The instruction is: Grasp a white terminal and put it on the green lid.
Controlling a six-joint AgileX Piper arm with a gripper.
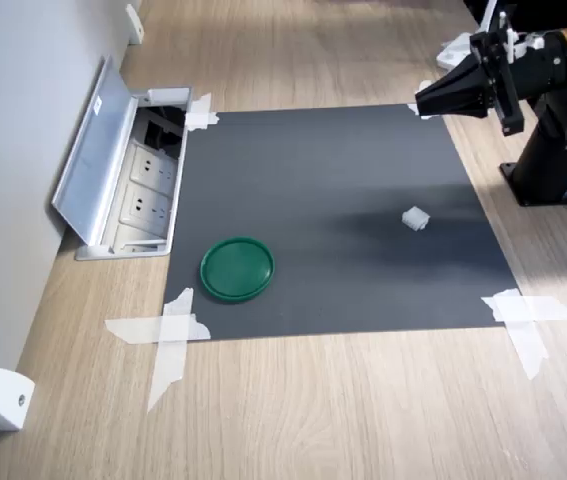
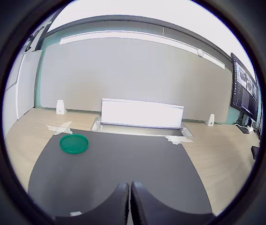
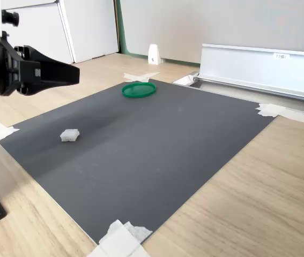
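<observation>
End effector (image 1: pixel 425 100) raised above the far edge of the dark mat (image 1: pixel 333 190), fingers pressed together in the wrist view with no gap between them, nothing held. It hangs well above the table (image 1: pixel 363 410) in both exterior views, pointing roughly across the mat.

White terminal (image 1: pixel 415 218) lies alone on the mat, toward the first exterior view's right, below and a little nearer the camera than the fingertips. In the second exterior view it sits at the left part of the mat (image 3: pixel 69 135), under the arm's nose. Not touched. In the wrist view a small pale scrap shows at the picture's lower edge, too small to name with confidence.

Green lid (image 1: pixel 237 268) rests flat on the mat near its corner on the first exterior view's left, well apart from the terminal. Nothing on it. Same in the second exterior view (image 3: pixel 139 89) and the wrist view (image 2: pixel 74 143).

Also noted: open socket box (image 1: pixel 128 180) beside the mat, tape strips at the mat corners, a white wedge piece (image 1: pixel 6 397) on the table.

Judgement: task barely begun. No grasp, no carry, no placement done. Left to do: open the fingers, descend on the terminal, close, lift, cross the mat, set it on the lid.
</observation>
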